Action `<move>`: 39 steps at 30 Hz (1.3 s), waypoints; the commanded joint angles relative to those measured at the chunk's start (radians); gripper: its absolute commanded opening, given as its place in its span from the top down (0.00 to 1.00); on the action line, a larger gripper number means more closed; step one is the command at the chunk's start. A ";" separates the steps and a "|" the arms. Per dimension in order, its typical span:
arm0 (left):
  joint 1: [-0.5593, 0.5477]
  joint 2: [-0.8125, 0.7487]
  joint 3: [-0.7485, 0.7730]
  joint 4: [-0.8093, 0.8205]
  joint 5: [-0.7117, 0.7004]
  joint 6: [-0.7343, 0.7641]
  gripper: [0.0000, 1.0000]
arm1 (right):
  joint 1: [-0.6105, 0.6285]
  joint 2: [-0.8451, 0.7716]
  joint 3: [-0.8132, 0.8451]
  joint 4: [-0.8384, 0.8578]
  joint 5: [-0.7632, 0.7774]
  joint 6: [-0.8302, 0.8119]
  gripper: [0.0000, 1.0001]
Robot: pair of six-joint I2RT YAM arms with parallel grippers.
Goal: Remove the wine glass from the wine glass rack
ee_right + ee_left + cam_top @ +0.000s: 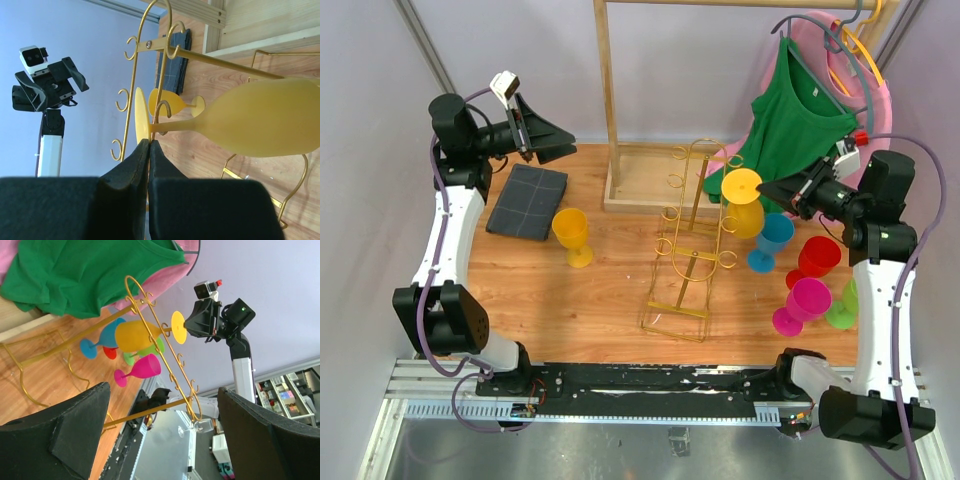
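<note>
The wooden table [600, 300] fills the scene, with a tall wooden clothes rail [604, 90] and its green shirt [800, 120] at the back. In the middle stands the gold wine glass rack [690, 245]. Of the two arms, the right is plainly the nearer one. The right gripper [772, 190] reaches in from the rack's right side, while the left gripper [552, 140] hangs well apart over the far left corner, its jaws spread wide and holding nothing. The wine glass [744, 215] – the yellow one – hangs on the upper right of the rack, foot uppermost and bowl [270, 117] below. Its stem [180, 125] is threaded through one of the small ring hooks [161, 107]. Seen from the right wrist, the black fingers [135, 165] are pressed almost together on the rim of the thin foot [141, 112], so the glass looks to be pinched there. The glass's long axis runs along the stem, crosswise to the fingers, which come at the foot edge-on. I'd judge the next move depends on sliding that stem sideways out of the hook's open side – though I can't tell from here which way it opens – and not on pulling along the stem, since the foot would catch on the wire. A loose blue glass [775, 238] stands just beside the rack, under the hanging bowl.
</note>
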 commanded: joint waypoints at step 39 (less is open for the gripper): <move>0.000 -0.035 0.033 0.131 0.022 -0.073 0.07 | -0.100 0.051 0.670 -0.293 0.066 -0.016 0.99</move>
